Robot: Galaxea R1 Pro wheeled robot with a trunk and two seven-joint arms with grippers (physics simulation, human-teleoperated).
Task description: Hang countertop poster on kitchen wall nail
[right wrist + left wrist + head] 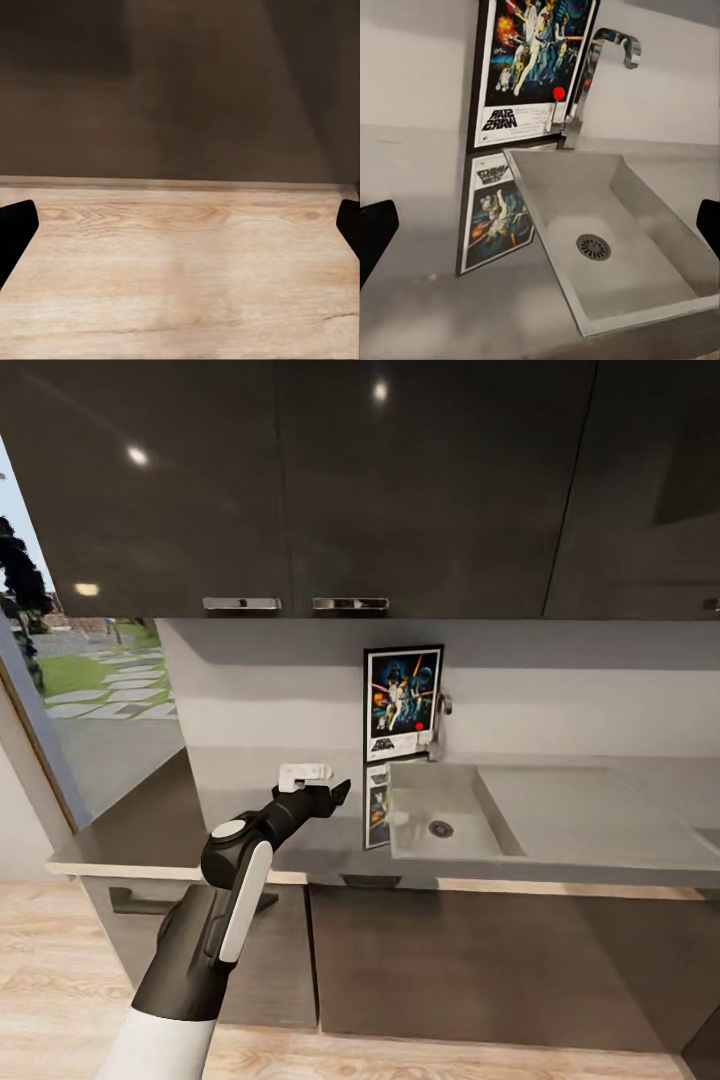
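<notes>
The poster (403, 703) stands upright at the back of the surface (130, 840), leaning against the grey wall (560, 690) just beside the sink's (455, 810) left rear corner, with the tap (440, 725) touching or just in front of its right edge. Its black frame, white border and "STAR WARS" logo at the bottom are clear in the head view, and the glossy surface mirrors the poster directly below it. In the left wrist view the poster (532, 67) fills the upper middle, its reflection lies on the surface beneath, and the chrome tap (600, 67) with a small red knob (559, 93) rises beside it over the sink (660, 217), whose round drain (593, 246) sits in the basin floor. The left gripper (320, 788) is raised over the surface, left of the sink and short of the poster, touching nothing; its dark fingers (375, 236) stand wide apart at the edges of its wrist view, so it is open and empty. The right gripper (180, 240) is likewise spread open and holds nothing, facing a light wooden floor (180, 277) that meets a dark cabinet front (180, 90). Dark glossy upper cabinets (300, 480) with two chrome handles (295, 603) hang above the wall, and a window (90, 690) at the left shows grass and paving outside.
</notes>
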